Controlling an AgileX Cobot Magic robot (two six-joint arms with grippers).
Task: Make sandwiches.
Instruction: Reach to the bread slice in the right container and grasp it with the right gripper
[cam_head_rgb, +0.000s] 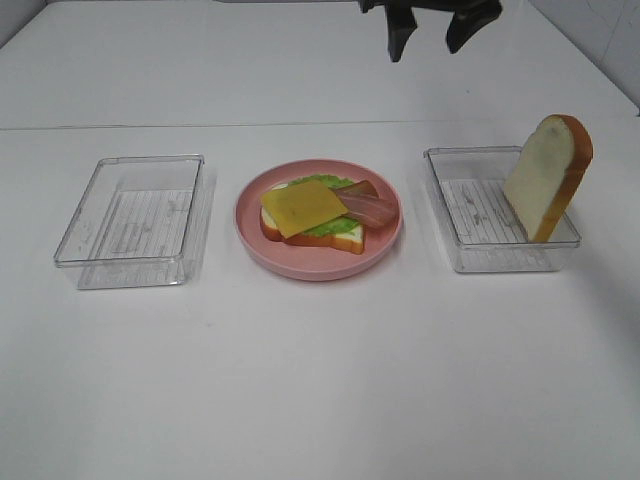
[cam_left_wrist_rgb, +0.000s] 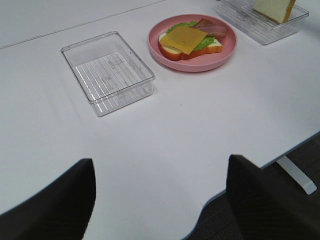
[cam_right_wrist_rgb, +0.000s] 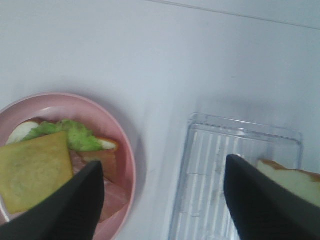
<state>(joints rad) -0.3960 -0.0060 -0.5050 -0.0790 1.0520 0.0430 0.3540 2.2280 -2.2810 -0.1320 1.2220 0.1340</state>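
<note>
The right gripper (cam_right_wrist_rgb: 162, 200) is seen above the worktop (cam_head_rgb: 320, 380), its fingers (cam_right_wrist_rgb: 260, 200) spread wide and holding nothing. The left gripper (cam_left_wrist_rgb: 160, 200) is likewise spread wide, nothing between its fingers (cam_left_wrist_rgb: 55, 200). The open sandwich (cam_head_rgb: 315, 213), with lettuce, bacon and cheese uppermost, lies on the pink plate (cam_head_rgb: 300, 265). A bread slice (cam_head_rgb: 547, 175) is propped upright in the right tray (cam_head_rgb: 470, 255). The left tray (cam_head_rgb: 135, 220) is seen beside the plate.
</note>
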